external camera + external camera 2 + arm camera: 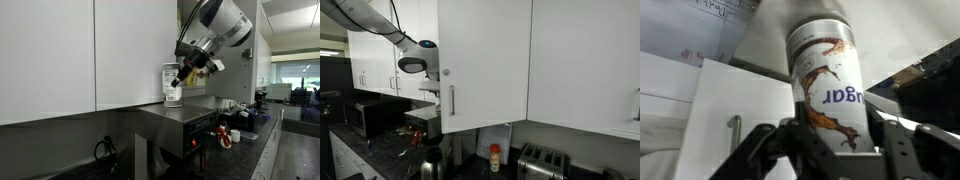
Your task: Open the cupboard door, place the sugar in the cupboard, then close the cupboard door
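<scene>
Pincer (835, 132) clamped on the sugar jar (825, 60), just beside the open cupboard door (485, 60).

Dark fingers (790, 140) press both sides of the white jar in the wrist view, where its label reads upside down. In an exterior view the jar (173, 88) stands upright level with the door's lower part, at the top of a steel box (185, 115); whether it rests there I cannot tell. The door's handle (451, 100) is untouched, and the arm (415, 62) ends just beside that edge.

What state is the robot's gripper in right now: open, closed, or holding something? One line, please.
Gripper: fingers closed against both sides of the sugar, apparently gripping it.
</scene>
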